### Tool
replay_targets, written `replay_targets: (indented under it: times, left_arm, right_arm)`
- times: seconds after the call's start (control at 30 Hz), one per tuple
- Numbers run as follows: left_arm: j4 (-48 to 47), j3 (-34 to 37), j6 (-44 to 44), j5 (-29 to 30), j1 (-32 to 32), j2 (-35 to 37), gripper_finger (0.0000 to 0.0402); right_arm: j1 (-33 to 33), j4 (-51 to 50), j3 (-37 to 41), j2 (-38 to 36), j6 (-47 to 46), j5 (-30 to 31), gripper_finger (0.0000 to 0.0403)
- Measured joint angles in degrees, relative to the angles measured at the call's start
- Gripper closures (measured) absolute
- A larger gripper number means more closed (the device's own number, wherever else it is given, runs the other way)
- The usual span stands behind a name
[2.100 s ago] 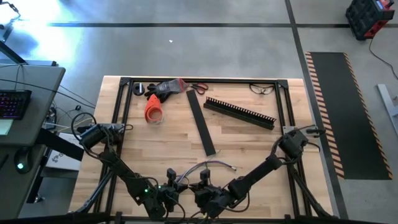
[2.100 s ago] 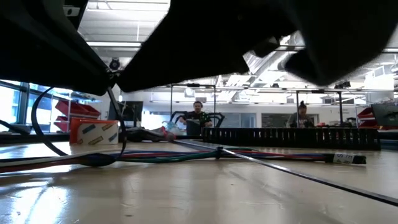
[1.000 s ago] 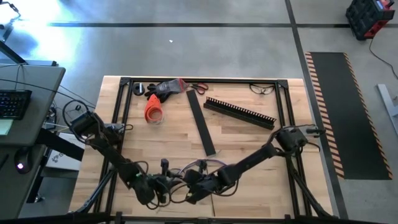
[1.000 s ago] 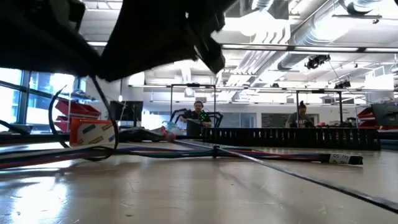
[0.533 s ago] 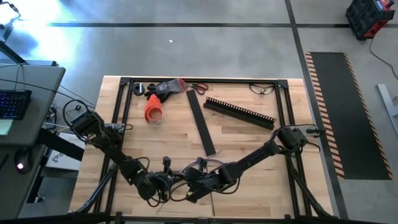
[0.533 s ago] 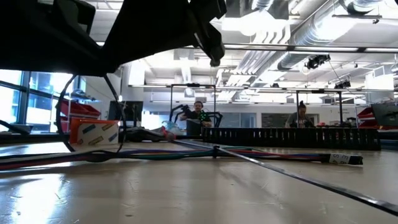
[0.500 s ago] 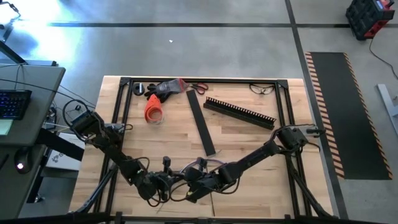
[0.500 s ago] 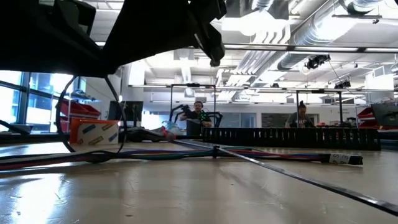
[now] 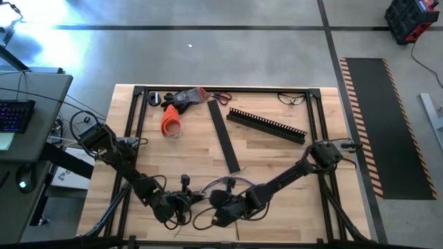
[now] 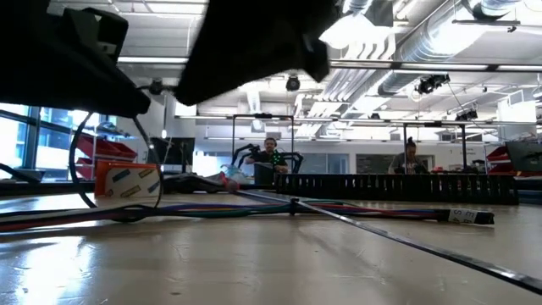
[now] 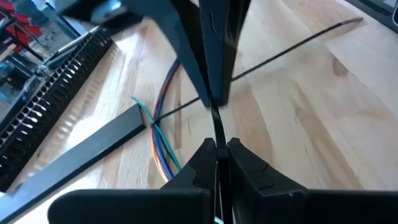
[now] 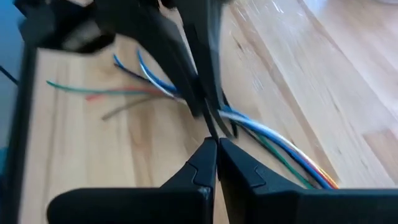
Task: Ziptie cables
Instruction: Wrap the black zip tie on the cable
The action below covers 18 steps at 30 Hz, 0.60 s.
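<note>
The left gripper (image 11: 217,149) had closed on the thin zip tie (image 11: 219,127). The right gripper (image 12: 212,146), closed too, pinched it above the cables (image 12: 273,140). Pulling steadily apart would likely cinch it best.

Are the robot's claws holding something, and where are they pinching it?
Both pinch one thin black strip, likely a zip tie. The left gripper and the right gripper each hold an end of it, above the cables.

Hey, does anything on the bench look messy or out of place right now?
Mostly the cables: the bunch lies towards the front of the table, coloured ends splayed apart, though bundled by a zip tie. The left gripper and right gripper are both shut on a thin black strand. The flat black strip lies askew mid-table. Nothing looks spilled or broken.
</note>
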<state>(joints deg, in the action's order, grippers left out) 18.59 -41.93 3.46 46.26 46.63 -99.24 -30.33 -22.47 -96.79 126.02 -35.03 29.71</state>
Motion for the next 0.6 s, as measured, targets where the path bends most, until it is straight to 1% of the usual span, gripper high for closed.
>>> replay_targets:
  times: [0.1, 0.23, 0.3, 0.33, 0.4, 0.53, 0.6]
  left_arm:
    - [-1.0, 0.0, 0.9, -0.2, 0.1, 0.0, 0.0399]
    - [-1.3, 0.0, 1.0, -1.0, 0.1, 0.0, 0.0400]
    - [-1.3, 0.0, 1.0, -1.0, 0.1, 0.0, 0.0400]
    - [-1.2, 0.0, 1.0, -1.0, 0.0, 0.0, 0.0400]
    - [-1.2, 0.0, 1.3, -1.5, -0.5, 0.0, 0.0400]
    - [-0.4, 0.0, 1.4, -5.0, -1.9, 0.0, 0.0400]
    - [-0.3, 0.0, 1.4, -6.4, -2.5, 0.0, 0.0400]
  right_arm:
    - [-1.4, -5.3, 0.0, 0.0, -3.3, 1.8, 0.0402]
    - [-3.6, -13.0, 0.1, 0.0, -8.5, 2.0, 0.0402]
    - [-4.7, -14.9, 0.1, 0.0, -9.7, 2.0, 0.0402]
    - [-5.4, -14.6, 0.1, 0.0, -8.9, 2.0, 0.0402]
    - [-6.7, -11.6, 0.1, 0.0, -4.1, 2.0, 0.0402]
    - [-8.2, 2.8, 0.1, 0.0, 12.2, 0.8, 0.0400]
    - [-7.9, 8.4, 0.1, 0.0, 19.8, -1.0, 0.0386]
